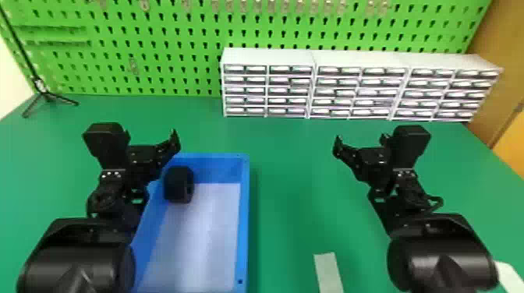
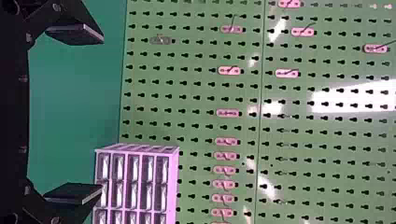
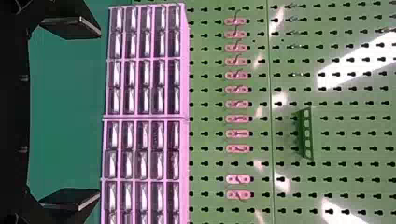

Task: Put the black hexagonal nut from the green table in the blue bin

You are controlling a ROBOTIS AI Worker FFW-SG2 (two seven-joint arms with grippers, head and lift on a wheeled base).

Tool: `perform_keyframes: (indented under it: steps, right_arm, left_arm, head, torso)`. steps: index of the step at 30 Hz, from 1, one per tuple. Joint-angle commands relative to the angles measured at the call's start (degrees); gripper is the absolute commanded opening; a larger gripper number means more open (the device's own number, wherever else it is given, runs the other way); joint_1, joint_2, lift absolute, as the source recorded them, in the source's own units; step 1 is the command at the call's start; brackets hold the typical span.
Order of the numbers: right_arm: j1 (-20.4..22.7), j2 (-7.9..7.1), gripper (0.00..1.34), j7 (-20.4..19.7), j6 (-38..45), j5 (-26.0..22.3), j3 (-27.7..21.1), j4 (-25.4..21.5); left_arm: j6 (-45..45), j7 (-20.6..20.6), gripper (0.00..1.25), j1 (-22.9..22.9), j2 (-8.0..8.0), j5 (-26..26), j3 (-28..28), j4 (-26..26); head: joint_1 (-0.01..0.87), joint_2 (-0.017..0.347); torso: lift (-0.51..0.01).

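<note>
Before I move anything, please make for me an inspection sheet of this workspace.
Surface: green table, flat.
Job's things: black hexagonal nut inside the blue bin, toward its far left corner; left arm hides part of the bin's left wall.
Clutter: pale strip right of the bin, at the near side; white item at lower right, partly hidden.
Grippers: left gripper open, empty; right gripper open, empty.
Cables: on the table, nothing seen; a black loop at the right arm may be one.
Surroundings: green pegboard and white drawer units at the back; black stand far left.
</note>
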Motion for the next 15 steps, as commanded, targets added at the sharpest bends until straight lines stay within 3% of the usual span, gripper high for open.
perform_keyframes:
  steps: [1,15]
  right_arm:
    - [-0.1,0.0,1.23,0.0,0.1,0.0,0.0,0.0]
    - [0.0,0.09,1.23,0.0,0.6,-0.2,-0.3,0.0]
  left_arm:
    - [0.0,0.0,1.09,0.0,-0.01,0.3,0.1,0.0]
    - [0.0,0.0,1.09,0.0,-0.01,0.3,-0.1,0.0]
  head:
    - [0.686,0.028]
    - [0.686,0.028]
  torso:
    - [-0.096]
    - [-0.096]
